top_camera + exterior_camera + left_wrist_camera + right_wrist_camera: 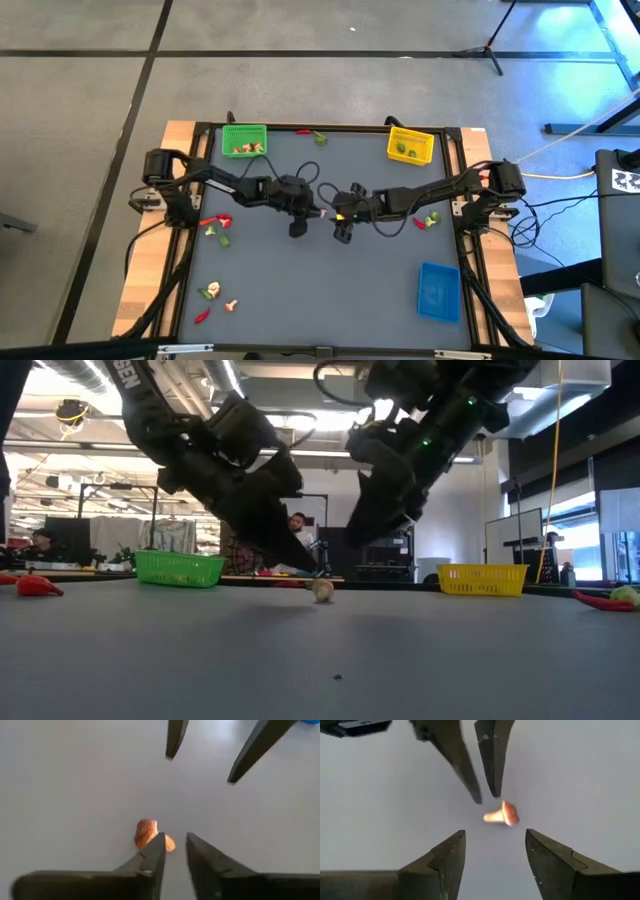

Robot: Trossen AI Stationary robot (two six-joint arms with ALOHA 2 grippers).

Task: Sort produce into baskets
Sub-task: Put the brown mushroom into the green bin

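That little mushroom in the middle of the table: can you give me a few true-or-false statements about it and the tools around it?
1. The mushroom lies on the table between the two tools. True.
2. The left tool is clamped on it. False: the mushroom lies beside one finger, outside the narrow gap.
3. The right tool is open. True.
4. The blue basket holds produce. False: it looks empty.
5. The green basket holds some pieces. True.
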